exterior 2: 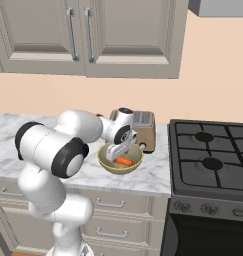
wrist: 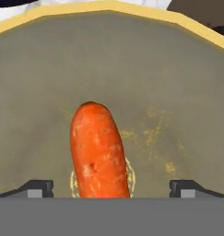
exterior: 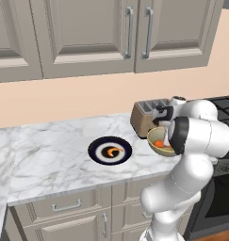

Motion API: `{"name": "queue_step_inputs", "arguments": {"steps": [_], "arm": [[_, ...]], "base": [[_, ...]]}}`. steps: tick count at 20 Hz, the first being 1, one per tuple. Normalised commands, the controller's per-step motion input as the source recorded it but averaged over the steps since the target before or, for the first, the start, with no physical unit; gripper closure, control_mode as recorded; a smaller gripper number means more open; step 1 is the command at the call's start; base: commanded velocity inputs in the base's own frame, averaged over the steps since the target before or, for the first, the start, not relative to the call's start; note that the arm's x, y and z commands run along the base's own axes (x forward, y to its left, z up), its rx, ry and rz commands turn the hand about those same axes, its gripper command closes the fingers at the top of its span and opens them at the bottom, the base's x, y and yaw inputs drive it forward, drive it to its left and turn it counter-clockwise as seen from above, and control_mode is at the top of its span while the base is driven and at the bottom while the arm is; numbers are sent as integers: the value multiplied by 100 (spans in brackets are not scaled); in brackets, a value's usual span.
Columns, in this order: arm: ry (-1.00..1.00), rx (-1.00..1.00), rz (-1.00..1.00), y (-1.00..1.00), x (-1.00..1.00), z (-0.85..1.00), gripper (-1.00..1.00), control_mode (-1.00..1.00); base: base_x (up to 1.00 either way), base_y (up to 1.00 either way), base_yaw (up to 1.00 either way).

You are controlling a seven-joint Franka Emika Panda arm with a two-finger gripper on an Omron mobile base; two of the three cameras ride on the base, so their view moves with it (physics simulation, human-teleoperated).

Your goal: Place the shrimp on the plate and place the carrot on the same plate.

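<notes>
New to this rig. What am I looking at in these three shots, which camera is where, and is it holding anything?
It is a rendered kitchen with a white robot arm on a base that can drive. Two pictures come from cameras on that base, behind the arm to its left and right. The third looks along the tool from the hand itself.

On the marble counter lies a dark plate with the shrimp on it. Beside it are a toaster and a yellowish bowl with the carrot lying inside. A gas stove stands to the right.

The tool is down in the bowl, fingertips spread on either side of the carrot, so nothing is held yet.
</notes>
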Motion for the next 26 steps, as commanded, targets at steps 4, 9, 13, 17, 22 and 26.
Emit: {"name": "queue_step_inputs", "arguments": {"steps": [4,9,13,17,22,26], "arm": [[2,0,2,0,0,-20,-100,-100],[1,0,2,0,0,-13,-100,-100],[0,0,0,0,0,0,-100,-100],[0,0,0,0,-1,1,100,-100],[-4,-1,0,0,-7,25,100,-100],[-3,-1,0,0,0,32,100,-100]], "base": [[0,0,0],[0,0,0],[0,0,0],[0,0,0],[0,0,0],[0,0,0]]}}
